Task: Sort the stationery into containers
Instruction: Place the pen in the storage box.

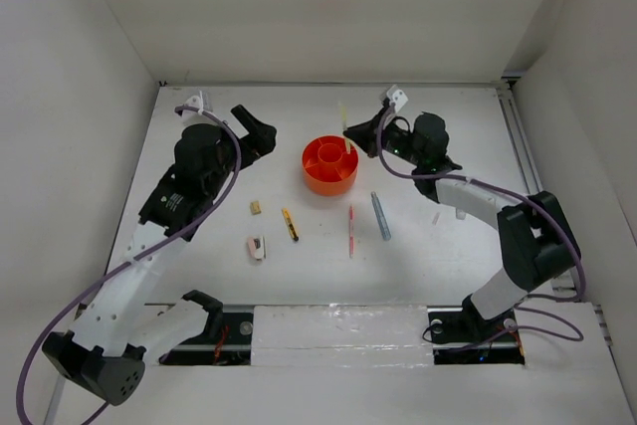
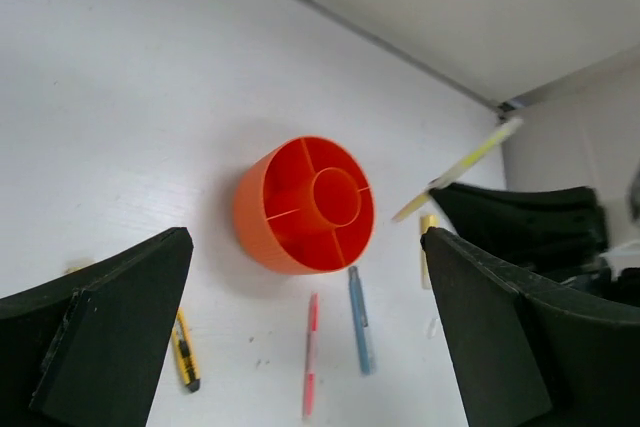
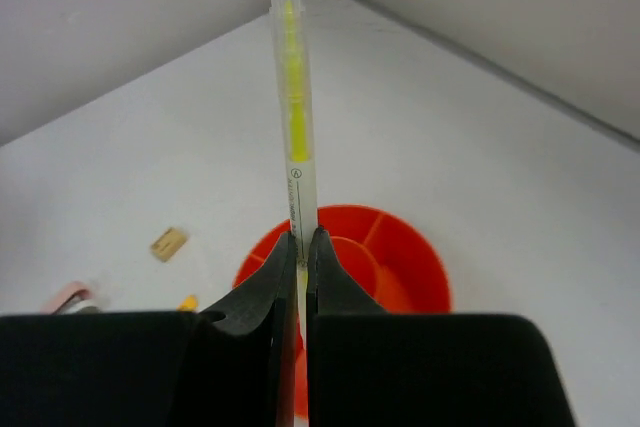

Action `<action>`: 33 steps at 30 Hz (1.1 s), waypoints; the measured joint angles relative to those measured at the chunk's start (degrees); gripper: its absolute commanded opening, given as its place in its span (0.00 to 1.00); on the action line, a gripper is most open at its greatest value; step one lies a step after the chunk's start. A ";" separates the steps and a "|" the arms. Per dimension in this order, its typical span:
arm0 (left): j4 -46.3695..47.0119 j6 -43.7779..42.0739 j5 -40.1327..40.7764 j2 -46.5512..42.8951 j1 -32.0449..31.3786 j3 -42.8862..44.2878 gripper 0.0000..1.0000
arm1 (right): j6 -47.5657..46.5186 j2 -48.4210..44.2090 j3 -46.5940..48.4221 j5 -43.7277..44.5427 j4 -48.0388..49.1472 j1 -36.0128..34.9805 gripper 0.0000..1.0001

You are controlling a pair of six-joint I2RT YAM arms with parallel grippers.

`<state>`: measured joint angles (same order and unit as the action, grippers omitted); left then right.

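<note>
The round orange tub (image 1: 329, 164) with a central cup and divided outer compartments stands at mid-table; it also shows in the left wrist view (image 2: 305, 205) and the right wrist view (image 3: 405, 252). My right gripper (image 1: 356, 134) is shut on a yellow pen (image 1: 344, 122), holding it above the tub's right rim; the pen (image 3: 292, 127) sticks out past the fingertips. My left gripper (image 1: 261, 134) is open and empty, left of the tub. A red pen (image 1: 350, 231), a grey-blue pen (image 1: 381, 215), a yellow-black cutter (image 1: 290, 223), a tan eraser (image 1: 256, 207) and a pink-white eraser (image 1: 257, 247) lie on the table in front of the tub.
A pale yellow marker (image 2: 428, 252) lies on the table beside the right arm, partly hidden by my left finger. White walls close the table at the back and sides. A rail runs along the near edge (image 1: 338, 330).
</note>
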<state>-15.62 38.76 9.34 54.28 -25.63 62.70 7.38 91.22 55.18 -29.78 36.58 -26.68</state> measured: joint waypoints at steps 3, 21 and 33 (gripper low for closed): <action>-2.71 -0.66 0.76 0.81 0.02 -0.07 1.00 | -0.42 0.00 -1.62 -2.21 5.57 3.87 0.00; -3.13 -2.32 -4.79 1.75 0.13 -1.53 1.00 | 11.45 10.86 -14.21 -2.40 33.44 6.14 0.00; -2.25 -2.34 -6.36 1.75 0.13 -2.25 1.00 | 15.32 12.79 -14.40 -2.36 35.76 6.47 0.00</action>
<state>-17.87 36.42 2.98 56.03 -25.50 60.45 22.70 104.01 40.77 -32.14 72.34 -20.21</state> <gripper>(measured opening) 0.997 0.049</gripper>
